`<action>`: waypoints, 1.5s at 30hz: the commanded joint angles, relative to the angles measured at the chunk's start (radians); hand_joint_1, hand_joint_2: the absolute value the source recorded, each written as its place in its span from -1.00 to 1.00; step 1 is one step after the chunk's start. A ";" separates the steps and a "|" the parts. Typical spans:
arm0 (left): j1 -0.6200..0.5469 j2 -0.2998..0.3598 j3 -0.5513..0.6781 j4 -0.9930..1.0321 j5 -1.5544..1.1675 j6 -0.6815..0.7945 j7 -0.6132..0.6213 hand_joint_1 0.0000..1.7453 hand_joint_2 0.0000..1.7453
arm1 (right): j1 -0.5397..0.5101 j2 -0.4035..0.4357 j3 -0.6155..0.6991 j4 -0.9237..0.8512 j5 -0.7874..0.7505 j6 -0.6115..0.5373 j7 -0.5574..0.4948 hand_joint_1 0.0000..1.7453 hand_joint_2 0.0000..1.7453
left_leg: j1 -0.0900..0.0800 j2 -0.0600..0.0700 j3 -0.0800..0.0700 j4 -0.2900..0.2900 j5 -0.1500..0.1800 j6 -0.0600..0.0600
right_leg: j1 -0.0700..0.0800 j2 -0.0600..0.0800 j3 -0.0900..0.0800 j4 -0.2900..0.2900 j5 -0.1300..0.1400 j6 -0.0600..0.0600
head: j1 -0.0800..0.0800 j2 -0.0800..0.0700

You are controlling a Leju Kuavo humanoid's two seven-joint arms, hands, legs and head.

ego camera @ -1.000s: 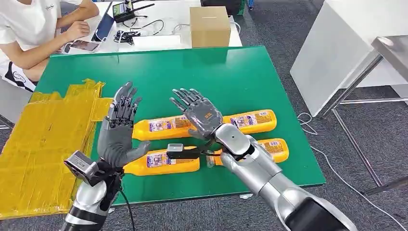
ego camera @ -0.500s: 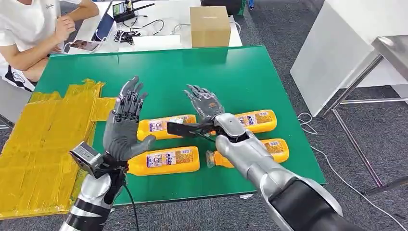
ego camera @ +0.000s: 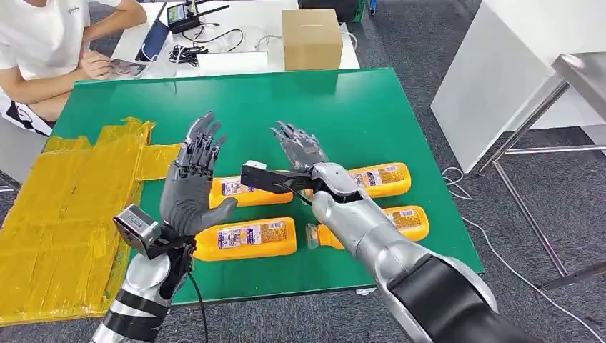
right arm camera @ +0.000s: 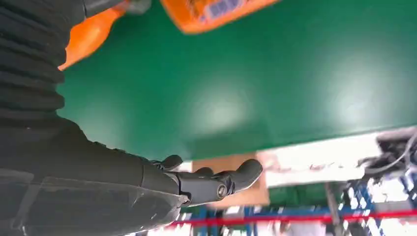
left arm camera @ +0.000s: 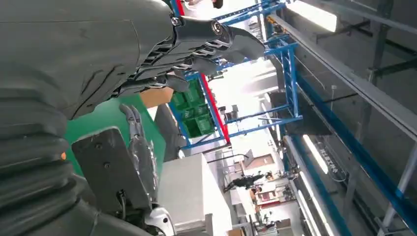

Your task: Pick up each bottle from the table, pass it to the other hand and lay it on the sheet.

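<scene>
Orange glossy bottles (ego camera: 246,239) on smooth green table (ego camera: 371,107), crinkled yellow sheet (ego camera: 64,214), both robot hands spread, empty.

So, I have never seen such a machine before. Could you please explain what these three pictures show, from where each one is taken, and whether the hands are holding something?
It is a humanoid robot with two silver arms. The wide picture comes from a camera high on its body, looking down at a green table. The other two come from cameras at its wrists, so they look tilted. The left robot hand and the right robot hand are raised above the table with fingers spread, holding nothing. Four orange bottles lie on the table, such as the nearest bottle. A yellow sheet covers the table's left part, with no bottle on it yet. Behind are a cardboard box and a seated person.
</scene>
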State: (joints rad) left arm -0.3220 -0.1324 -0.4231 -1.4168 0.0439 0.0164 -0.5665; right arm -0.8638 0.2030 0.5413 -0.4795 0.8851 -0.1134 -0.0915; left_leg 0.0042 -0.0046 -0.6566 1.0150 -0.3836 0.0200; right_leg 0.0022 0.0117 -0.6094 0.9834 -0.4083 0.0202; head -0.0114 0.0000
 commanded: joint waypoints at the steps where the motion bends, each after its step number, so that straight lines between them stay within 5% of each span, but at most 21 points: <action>1: -0.051 0.011 -0.037 0.069 0.013 -0.004 -0.006 -1.00 1.00 | -0.090 0.032 -0.010 0.127 -0.024 0.092 -0.031 -1.00 1.00 | 0.000 -0.001 0.003 0.000 -0.001 -0.001 | 0.000 -0.002 0.003 0.001 -0.002 0.000 | 0.000 0.000; 7: -0.063 0.003 -0.041 0.085 0.023 -0.008 -0.010 -1.00 1.00 | -0.113 0.045 0.038 0.157 -0.002 0.173 -0.010 -1.00 1.00 | 0.000 0.000 0.002 0.000 -0.001 -0.001 | 0.000 -0.001 0.002 0.000 -0.001 0.000 | 0.000 0.000; 32: -0.064 0.002 -0.043 0.087 0.023 -0.008 -0.010 -1.00 1.00 | -0.111 0.044 0.040 0.159 -0.002 0.174 -0.010 -1.00 1.00 | 0.000 -0.001 0.004 0.000 -0.002 -0.001 | 0.000 -0.002 0.005 0.000 -0.002 0.000 | 0.000 0.000; 45: -0.074 -0.006 -0.064 0.110 0.045 -0.019 -0.017 -1.00 1.00 | -0.071 0.013 0.100 0.231 0.065 0.190 0.076 -1.00 1.00 | 0.000 -0.003 0.006 -0.001 -0.002 -0.001 | 0.000 -0.004 0.007 -0.001 -0.003 0.000 | 0.000 0.000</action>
State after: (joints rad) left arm -0.3442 -0.1495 -0.4501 -1.3813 0.0763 -0.0015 -0.5806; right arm -0.9157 0.2464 0.5905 -0.3681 0.9495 0.0630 -0.0374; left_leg 0.0042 -0.0048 -0.6565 1.0150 -0.3836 0.0200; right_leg 0.0021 0.0117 -0.6095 0.9833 -0.4083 0.0202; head -0.0114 0.0000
